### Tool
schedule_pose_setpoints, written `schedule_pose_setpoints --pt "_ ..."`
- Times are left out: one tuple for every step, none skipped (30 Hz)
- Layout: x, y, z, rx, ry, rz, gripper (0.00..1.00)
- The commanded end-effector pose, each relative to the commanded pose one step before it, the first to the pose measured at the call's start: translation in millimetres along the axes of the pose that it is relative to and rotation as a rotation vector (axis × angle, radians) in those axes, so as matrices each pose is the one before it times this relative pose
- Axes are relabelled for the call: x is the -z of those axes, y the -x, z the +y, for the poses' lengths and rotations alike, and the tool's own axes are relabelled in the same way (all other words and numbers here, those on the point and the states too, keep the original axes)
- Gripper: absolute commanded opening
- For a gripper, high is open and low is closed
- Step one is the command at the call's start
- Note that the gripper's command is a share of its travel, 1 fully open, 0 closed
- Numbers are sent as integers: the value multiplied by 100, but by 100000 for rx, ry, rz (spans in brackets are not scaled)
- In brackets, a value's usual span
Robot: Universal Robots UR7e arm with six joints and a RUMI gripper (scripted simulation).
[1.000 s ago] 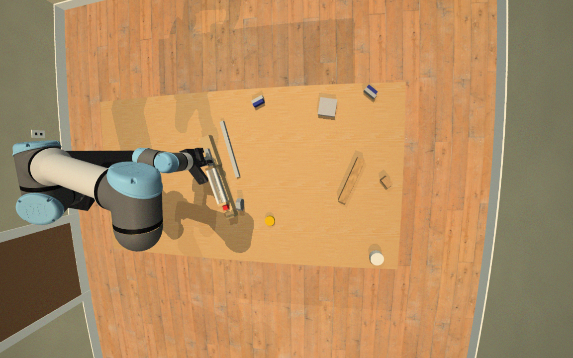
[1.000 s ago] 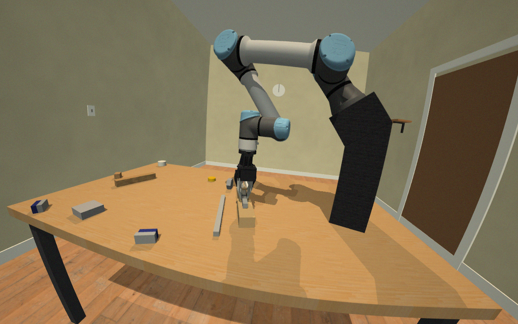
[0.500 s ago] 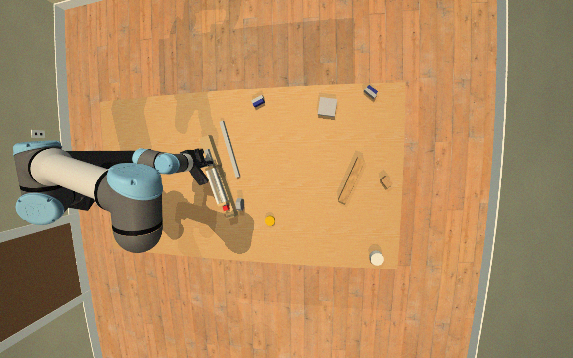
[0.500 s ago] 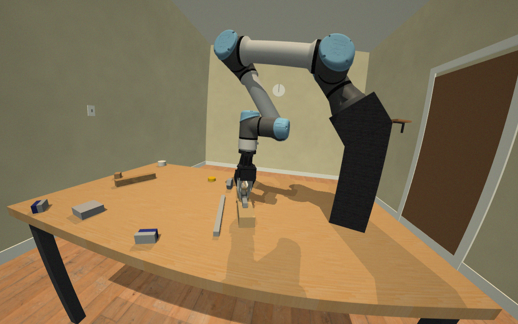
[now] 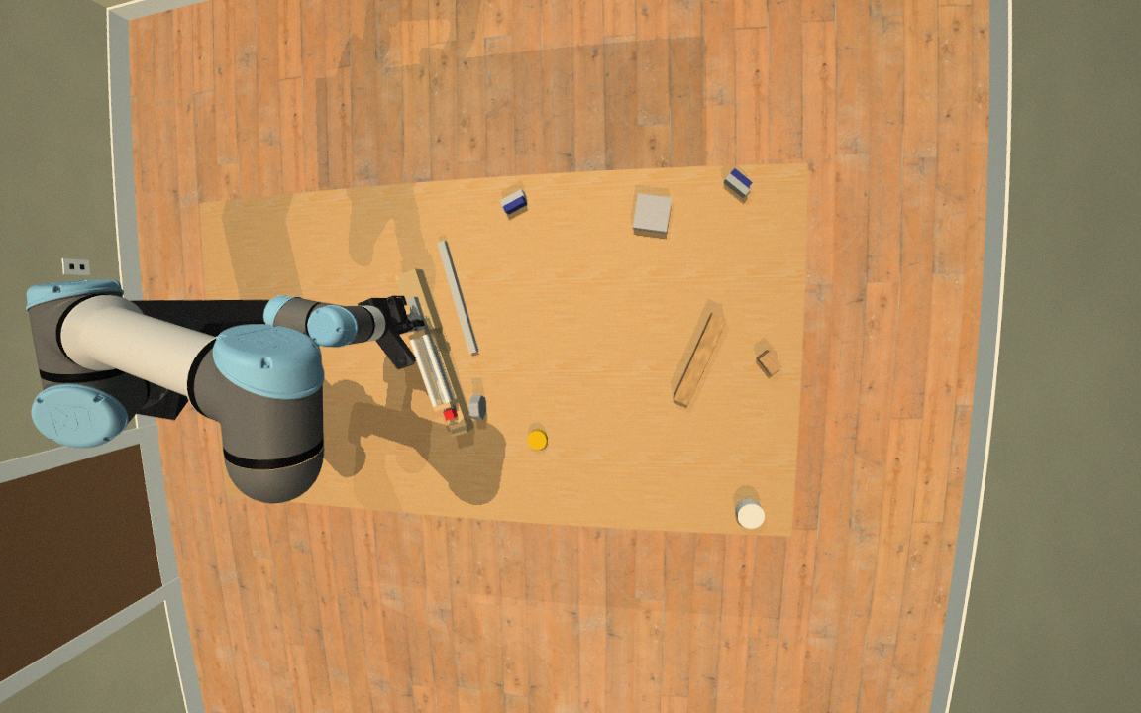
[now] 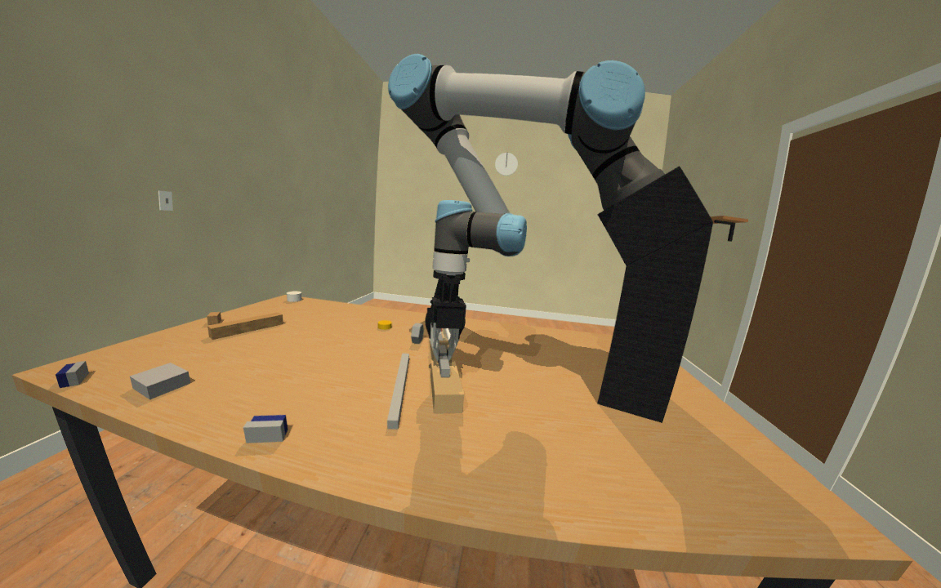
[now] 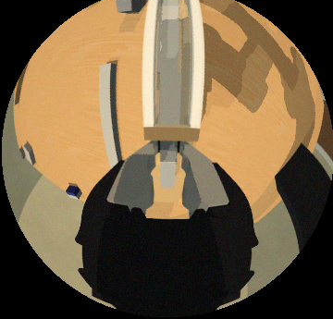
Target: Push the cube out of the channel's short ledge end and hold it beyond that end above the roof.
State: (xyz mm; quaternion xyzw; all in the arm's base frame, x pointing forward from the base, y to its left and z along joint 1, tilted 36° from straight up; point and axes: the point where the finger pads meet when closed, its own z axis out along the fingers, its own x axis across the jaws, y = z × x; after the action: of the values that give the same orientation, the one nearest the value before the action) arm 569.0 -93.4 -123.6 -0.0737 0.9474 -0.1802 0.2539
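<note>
The channel (image 5: pixel 423 370) (image 7: pixel 149 79) has pale side rails and a clear roof, on a tan base. The red cube (image 5: pixel 450 414) is just past the roof's far end, on the short ledge by the raised lip (image 5: pixel 460 430); in the wrist view only a sliver of red shows at the top. My gripper (image 5: pixel 416 321) (image 6: pixel 443 357) (image 7: pixel 168 139) is shut on a grey bar (image 6: pixel 444 367) (image 7: pixel 167 175), just outside the channel's opposite end. The bar runs from the fingers into the channel. Whether its tip touches the cube is not clear.
Another grey bar (image 5: pixel 458 297) (image 6: pixel 399 391) (image 7: pixel 105 106) lies beside the channel. A grey faceted piece (image 5: pixel 477 407) (image 6: pixel 416 333) (image 7: pixel 131 2) stands close to the cube's end. A yellow disc (image 5: pixel 537 440) (image 6: pixel 384 324) and a wooden trough (image 5: pixel 698 358) (image 6: pixel 246 326) are farther off.
</note>
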Motion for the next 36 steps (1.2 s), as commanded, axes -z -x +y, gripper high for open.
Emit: schedule_pose_setpoints --pt "128 -106 -17 39 37 123 0" --pt "0 0 0 0 0 0 0" --pt "0 0 0 0 0 0 0" --pt "0 0 0 0 0 0 0" --pt "0 0 0 0 0 0 0" --pt "0 0 0 0 0 0 0" --pt "0 0 0 0 0 0 0" --pt "0 0 0 0 0 0 0" --pt "0 0 0 0 0 0 0" --pt "0 0 0 0 0 0 0" --pt "0 0 0 0 0 0 0" --pt "0 0 0 0 0 0 0" --pt "0 0 0 0 0 0 0" --pt "0 0 0 0 0 0 0" --pt "0 0 0 0 0 0 0" --pt "0 0 0 0 0 0 0" --pt "0 0 0 0 0 0 22" --pt "0 0 0 0 0 0 22" --pt "-2 -3 2 1 3 5 22" --pt "-3 -5 3 2 5 10 22" --pt "-3 -5 4 2 5 10 22" --pt "-3 -4 3 1 4 8 22" --pt "0 0 0 0 0 0 22" --pt "0 0 0 0 0 0 22" --pt "-1 -2 2 1 2 4 22" --pt "0 0 0 0 0 0 22" --pt "0 0 0 0 0 0 22" --pt "0 0 0 0 0 0 22" --pt "0 0 0 0 0 0 22" --pt "0 0 0 0 0 0 22" --pt "0 0 0 0 0 0 22" --pt "0 0 0 0 0 0 22" --pt "0 0 0 0 0 0 22" --pt "0 0 0 0 0 0 22" --pt "0 0 0 0 0 0 22" --pt "0 0 0 0 0 0 22"
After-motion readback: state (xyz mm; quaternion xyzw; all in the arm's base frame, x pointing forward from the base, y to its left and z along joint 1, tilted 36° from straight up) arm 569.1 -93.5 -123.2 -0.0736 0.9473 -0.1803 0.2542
